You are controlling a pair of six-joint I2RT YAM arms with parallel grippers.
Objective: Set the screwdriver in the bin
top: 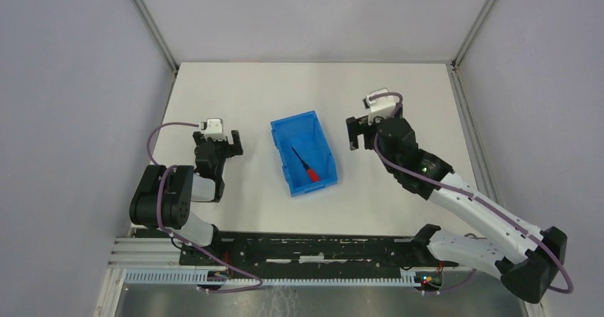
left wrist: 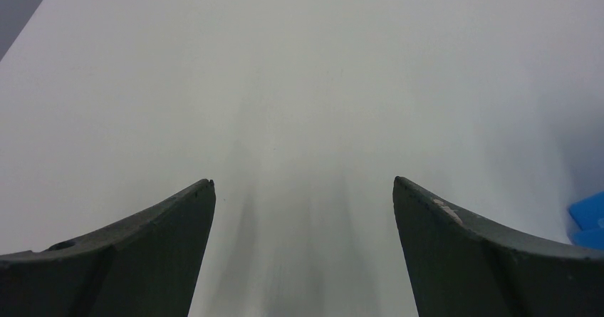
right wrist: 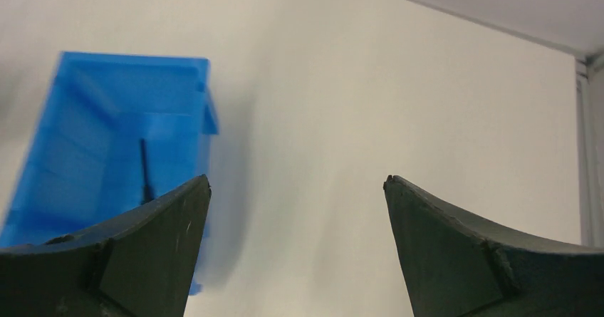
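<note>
One white bench [top: 249, 89] carried the whole scene, with a single bright blue bin [top: 303, 132] standing near its middle, between the two arms. Two tools were in view, and neither held anything. The left tool [left wrist: 303, 183] hung released over bare bench to the bin's left, jaws spread wide. The right tool [right wrist: 297, 179] hovered just right of the bin, also spread wide and empty. The one screwdriver [top: 305, 164] lay flat on the bin's floor, slanted, with its red handle toward the near lower lip and its thin black shaft pointing to the far wall. Judged from how things lay, the job looked done: the screwdriver was inside the bin and free of both tools. Nothing appeared left except perhaps drawing the arms clear.
</note>
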